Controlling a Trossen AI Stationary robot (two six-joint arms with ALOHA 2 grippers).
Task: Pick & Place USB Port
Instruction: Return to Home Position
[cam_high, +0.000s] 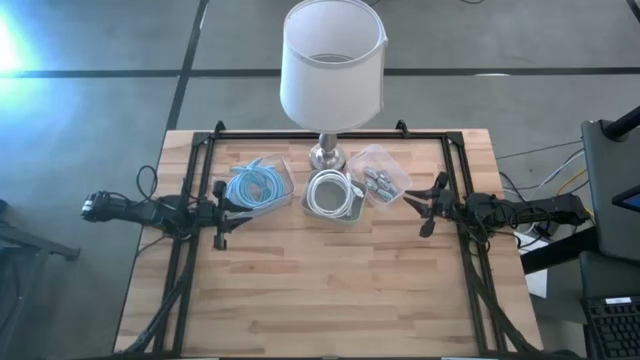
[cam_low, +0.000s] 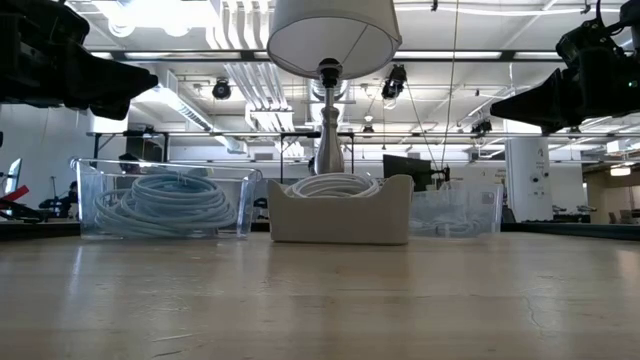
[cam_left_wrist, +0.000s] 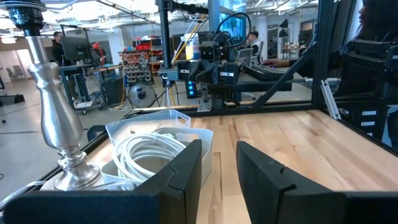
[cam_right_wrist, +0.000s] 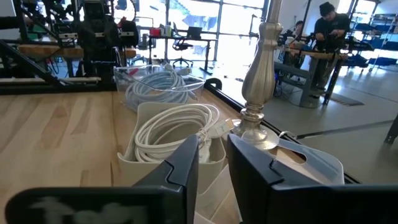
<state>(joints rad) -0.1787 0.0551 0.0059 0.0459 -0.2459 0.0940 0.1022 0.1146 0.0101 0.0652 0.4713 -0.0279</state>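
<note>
You are holding the left gripper (cam_high: 222, 213) over the tabletop's (cam_high: 330, 295) left side, jaws parted and carrying nothing. The right gripper (cam_high: 432, 205) is hovering at the right, jaws likewise apart and empty. The grey USB pieces (cam_high: 375, 182) are lying in the right transparent bin (cam_high: 398, 170), just right of the lamp (cam_high: 327, 152), toward the far side.

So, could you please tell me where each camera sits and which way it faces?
High: above the table, straight down; left gripper and right gripper flank the lamp.
Low: table height, level toward the white cable bin; grippers in the upper corners.
Left wrist: past its own open fingers toward the right arm.
Right wrist: past its own fingers over the white cables.
Wrist views share the lamp.
</note>
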